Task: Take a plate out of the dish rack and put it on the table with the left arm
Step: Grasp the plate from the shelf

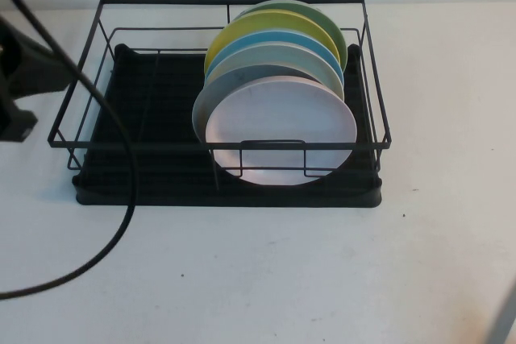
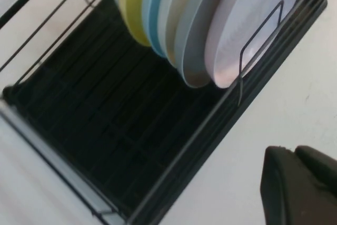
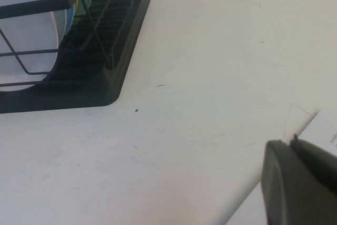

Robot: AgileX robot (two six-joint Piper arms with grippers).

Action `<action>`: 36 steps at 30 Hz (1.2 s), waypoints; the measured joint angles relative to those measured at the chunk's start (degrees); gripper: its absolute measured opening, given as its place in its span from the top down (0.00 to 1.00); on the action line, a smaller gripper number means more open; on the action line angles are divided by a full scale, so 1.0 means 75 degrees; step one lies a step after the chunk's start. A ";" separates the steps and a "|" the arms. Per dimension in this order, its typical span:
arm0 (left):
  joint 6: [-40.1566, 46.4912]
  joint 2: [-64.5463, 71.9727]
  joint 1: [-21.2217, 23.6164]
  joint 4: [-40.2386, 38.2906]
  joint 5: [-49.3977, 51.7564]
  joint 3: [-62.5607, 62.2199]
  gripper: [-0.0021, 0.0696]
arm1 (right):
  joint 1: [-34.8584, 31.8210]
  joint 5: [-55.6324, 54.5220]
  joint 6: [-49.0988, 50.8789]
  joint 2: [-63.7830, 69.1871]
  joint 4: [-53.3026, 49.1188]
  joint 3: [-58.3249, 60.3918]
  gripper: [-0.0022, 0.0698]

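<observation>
The pale pink plate [image 1: 282,130] stands upright at the front of a row of plates in the black wire dish rack [image 1: 81,144]. It also shows in the left wrist view [image 2: 253,25] and in the right wrist view [image 3: 23,30]. The left arm [image 1: 24,78] with its looping black cable is at the table's far left, beside the rack. My left gripper [image 2: 292,151] is shut and empty, over the white table [image 1: 266,271] near the rack's front edge, apart from the plates. My right gripper [image 3: 292,140] is shut and empty at the table's near right edge.
Behind the pink plate stand a pale blue-grey plate [image 1: 274,58], a blue plate [image 1: 274,38], a yellow plate [image 1: 266,22] and a green plate [image 1: 322,18]. The rack's left half holds no plates. A low wire loop [image 1: 274,147] crosses the pink plate's front. A grey strip [image 1: 504,320] shows at the lower right corner.
</observation>
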 joint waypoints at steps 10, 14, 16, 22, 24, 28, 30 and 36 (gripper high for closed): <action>0.0549 0.2263 -0.2062 0.1403 -0.0102 -0.1565 0.98 | 0.0000 0.0000 0.0000 0.0000 0.0000 0.0000 1.00; -0.0088 0.3223 -0.2818 0.2652 -0.0331 -0.2202 0.97 | 0.0000 0.0087 0.0000 0.0000 0.0000 0.0000 1.00; -0.0461 0.3618 -0.3004 0.3047 -0.0398 -0.2472 0.96 | 0.0000 0.0093 0.0000 0.0000 0.0000 0.0000 1.00; -0.0837 0.4340 -0.3110 0.3092 -0.0730 -0.2870 0.59 | 0.0000 0.0105 0.0000 0.0000 0.0000 0.0000 1.00; -0.0854 0.4447 -0.3124 0.3006 -0.0793 -0.2889 0.48 | 0.0000 0.0105 0.0000 0.0000 0.0000 0.0000 1.00; -0.0789 0.4624 -0.3137 0.2919 -0.0821 -0.2907 0.43 | 0.0000 0.0105 0.0000 0.0000 0.0000 0.0000 1.00; -0.0694 0.4693 -0.3137 0.2837 -0.0871 -0.2912 0.44 | 0.0000 0.0105 0.0000 0.0000 0.0000 0.0000 1.00; -0.0459 0.4861 -0.3137 0.2289 -0.1008 -0.2912 0.45 | 0.0000 0.0105 0.0000 0.0000 0.0000 0.0000 1.00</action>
